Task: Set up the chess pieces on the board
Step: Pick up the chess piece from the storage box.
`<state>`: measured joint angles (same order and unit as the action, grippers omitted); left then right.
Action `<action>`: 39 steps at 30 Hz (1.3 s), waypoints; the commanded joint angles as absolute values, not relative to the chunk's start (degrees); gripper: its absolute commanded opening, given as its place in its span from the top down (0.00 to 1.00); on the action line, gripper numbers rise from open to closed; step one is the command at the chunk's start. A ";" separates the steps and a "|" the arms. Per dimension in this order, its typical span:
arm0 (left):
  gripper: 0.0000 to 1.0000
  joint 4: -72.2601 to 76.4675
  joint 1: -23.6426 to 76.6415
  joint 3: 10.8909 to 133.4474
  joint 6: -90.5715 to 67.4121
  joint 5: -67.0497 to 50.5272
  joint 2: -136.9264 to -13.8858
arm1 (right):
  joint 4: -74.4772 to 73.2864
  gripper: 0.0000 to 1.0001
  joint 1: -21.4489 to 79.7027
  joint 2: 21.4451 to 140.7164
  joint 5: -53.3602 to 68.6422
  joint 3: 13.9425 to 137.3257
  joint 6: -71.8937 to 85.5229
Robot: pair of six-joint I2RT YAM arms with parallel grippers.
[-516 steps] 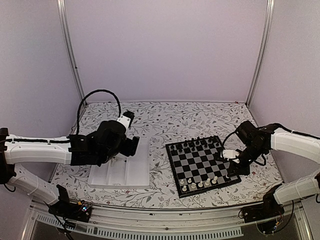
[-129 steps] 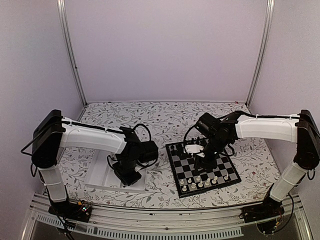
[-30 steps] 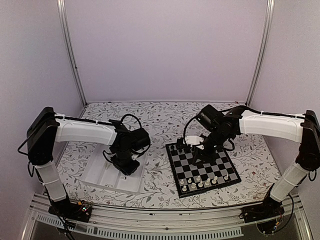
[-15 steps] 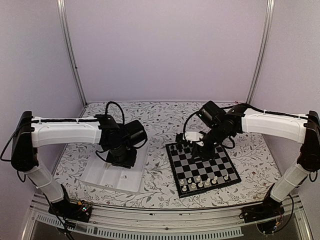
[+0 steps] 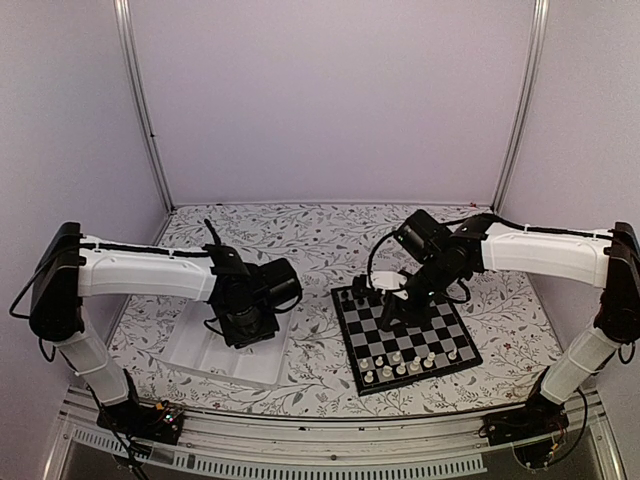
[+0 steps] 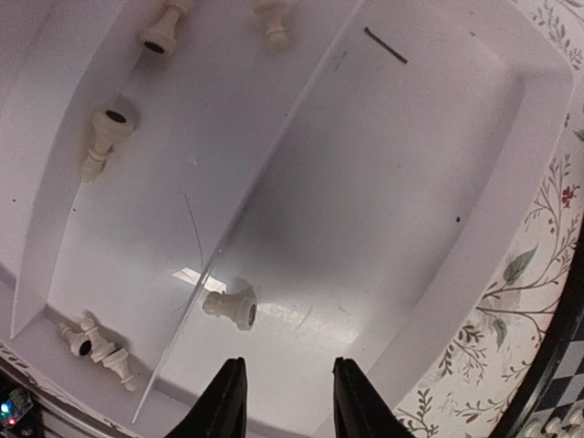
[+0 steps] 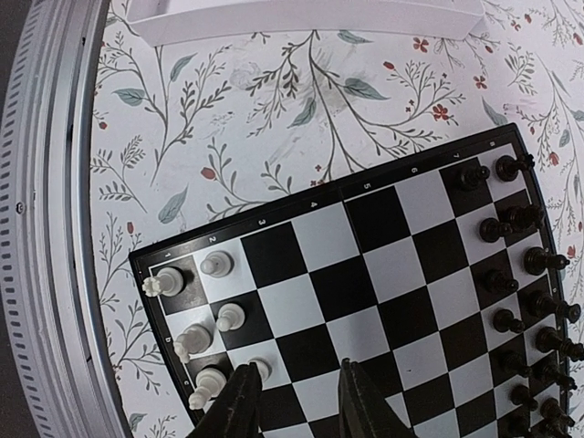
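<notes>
Picking the next cream piece out of the tray, both grippers empty.

Nearest me, my left gripper [image 6: 287,401] hangs over the white plastic compartment tray [image 6: 511,164], jaws partly apart around nothing. A cream-white chess piece [image 6: 230,307] lies on its side just beyond one finger, and I judge the next move is to drop down and close on it. Further out, the right gripper [image 7: 297,397] hovers narrowly open over the black-and-grey checked chessboard [image 7: 319,237]. Cream pieces [image 7: 228,318] part-fill its near rows and black pieces [image 7: 500,281] line the far side. I cannot make out which pieces are missing.
</notes>
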<state>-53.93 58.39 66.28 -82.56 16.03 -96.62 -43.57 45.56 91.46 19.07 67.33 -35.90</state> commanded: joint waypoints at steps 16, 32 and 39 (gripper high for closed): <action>0.65 -49.43 57.13 61.52 -92.31 14.34 -98.49 | -42.26 0.68 45.27 91.69 23.76 65.68 -37.44; 0.65 -47.35 56.57 58.18 -97.85 12.17 -98.18 | -41.88 0.68 45.31 91.93 25.11 64.37 -37.27; 0.65 -43.79 54.84 55.52 -97.96 10.75 -97.53 | -41.97 0.68 45.31 92.26 25.66 64.30 -37.27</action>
<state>-45.80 56.42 56.77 -97.12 11.44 -98.63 -42.76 45.56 91.48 24.29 64.86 -37.10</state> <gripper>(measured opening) 0.353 0.321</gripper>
